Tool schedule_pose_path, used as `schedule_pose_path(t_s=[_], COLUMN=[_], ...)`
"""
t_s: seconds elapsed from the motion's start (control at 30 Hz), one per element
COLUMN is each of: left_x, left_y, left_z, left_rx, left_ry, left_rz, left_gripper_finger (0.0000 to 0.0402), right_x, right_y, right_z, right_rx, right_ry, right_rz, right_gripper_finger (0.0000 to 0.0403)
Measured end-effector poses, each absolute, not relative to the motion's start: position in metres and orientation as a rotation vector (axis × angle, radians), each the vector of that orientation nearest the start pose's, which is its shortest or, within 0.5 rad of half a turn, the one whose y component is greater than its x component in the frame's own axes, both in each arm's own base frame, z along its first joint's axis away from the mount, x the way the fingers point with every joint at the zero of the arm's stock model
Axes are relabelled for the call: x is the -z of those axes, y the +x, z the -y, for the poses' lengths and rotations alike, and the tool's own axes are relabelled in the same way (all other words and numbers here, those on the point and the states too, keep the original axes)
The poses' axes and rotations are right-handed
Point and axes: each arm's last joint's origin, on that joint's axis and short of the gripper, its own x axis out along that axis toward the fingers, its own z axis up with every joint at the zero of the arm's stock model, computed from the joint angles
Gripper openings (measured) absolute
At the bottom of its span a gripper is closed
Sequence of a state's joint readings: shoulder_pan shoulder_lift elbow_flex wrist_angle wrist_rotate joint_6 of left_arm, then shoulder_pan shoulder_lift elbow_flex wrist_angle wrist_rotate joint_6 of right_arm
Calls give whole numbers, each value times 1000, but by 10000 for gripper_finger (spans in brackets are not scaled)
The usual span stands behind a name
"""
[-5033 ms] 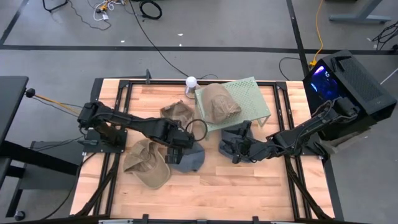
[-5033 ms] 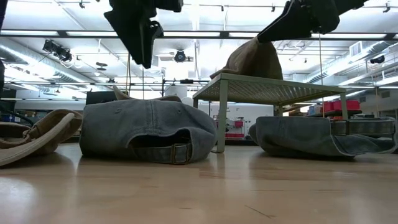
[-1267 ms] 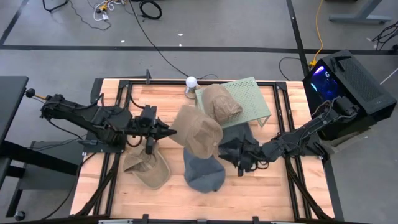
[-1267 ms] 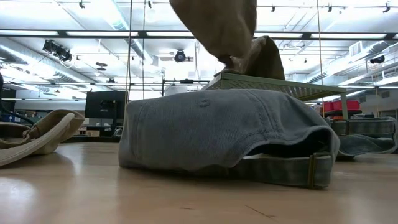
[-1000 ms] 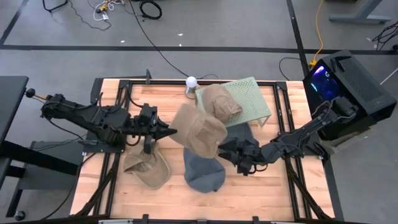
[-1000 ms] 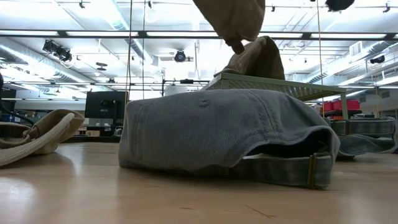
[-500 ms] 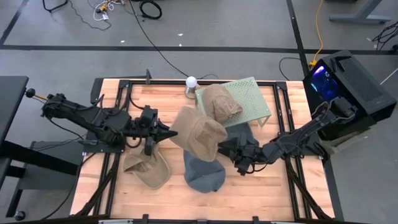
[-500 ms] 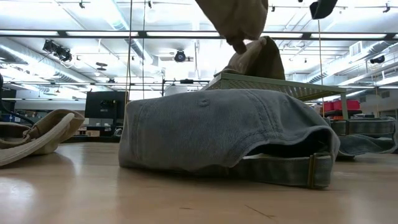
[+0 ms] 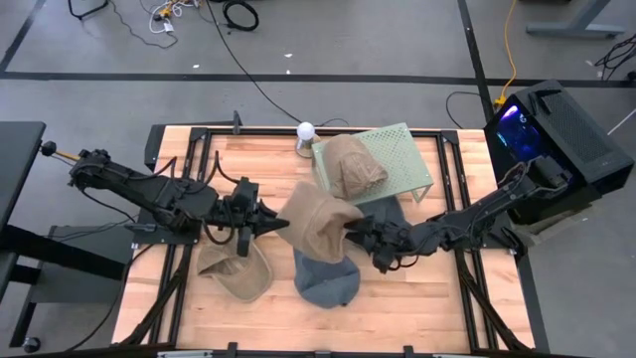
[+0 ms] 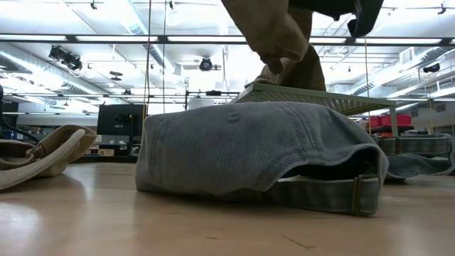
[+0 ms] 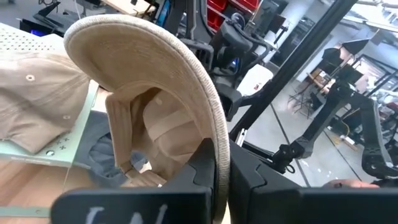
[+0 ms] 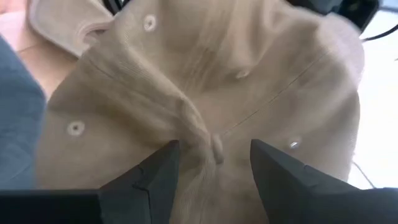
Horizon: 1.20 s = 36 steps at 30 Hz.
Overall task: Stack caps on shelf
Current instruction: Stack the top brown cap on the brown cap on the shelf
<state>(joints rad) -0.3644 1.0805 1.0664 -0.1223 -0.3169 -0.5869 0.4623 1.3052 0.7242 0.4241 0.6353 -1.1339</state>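
Tan cap (image 9: 318,221) held in the air over the middle of the table, above the blue-grey cap (image 9: 326,280) that lies flat on the wood. Left gripper (image 9: 279,223) is clamped on its brim: in the left wrist view the brim edge (image 11: 186,81) runs down between the two dark fingers (image 11: 202,168), which are closed tight against it. Right gripper (image 9: 354,231) sits at the far side of the same cap, fingers apart; in the right wrist view the two fingertips (image 12: 163,163) stand on either side of a fold near the crown button (image 12: 216,148), fabric close in front of them, contact not clear. In the low view the held cap (image 10: 274,28) hangs from the top edge, its lowest part just above the shelf (image 10: 313,98). Shelf (image 9: 402,157) stands at the back of the table, right of centre, pale green and perforated; a second tan cap (image 9: 350,164) rests on its left half. A dark blue-grey cap (image 9: 383,212) lies on the table just in front of the shelf, partly under the right arm. A further tan cap (image 9: 234,270) lies upside down on the left part of the table, beneath the left arm. Black box with blue light (image 9: 552,134) sits off the table's right edge. Small white ball-shaped object (image 9: 305,130) stands at the back edge of the table, just left of the shelf.
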Motion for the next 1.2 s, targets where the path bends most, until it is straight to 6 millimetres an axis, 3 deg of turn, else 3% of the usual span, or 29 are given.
schedule_pose_path(t_s=[0.2, 0.6, 0.83, 1.0, 1.2], left_x=[-381, -381, -381, -384, -383], left_y=[224, 224, 224, 221, 221], left_z=[75, 76, 75, 74, 75], left_rx=[-2, 11, -16, -11, 24], left_ry=[-543, -540, -537, -536, -441], left_rz=[-125, -131, -121, -110, -126], left_gripper_finger=[22, 22, 24, 28, 43], right_x=[-251, -257, -271, -293, -307], right_y=[257, 259, 257, 251, 243], right_z=[-105, -104, -111, -118, -119], right_rx=[45, 71, 125, 233, 286], right_ry=[-1149, -1113, -1098, -1133, -1123], right_rz=[-287, -233, -106, 53, 127], right_gripper_finger=[170, 11, 6, 4, 2])
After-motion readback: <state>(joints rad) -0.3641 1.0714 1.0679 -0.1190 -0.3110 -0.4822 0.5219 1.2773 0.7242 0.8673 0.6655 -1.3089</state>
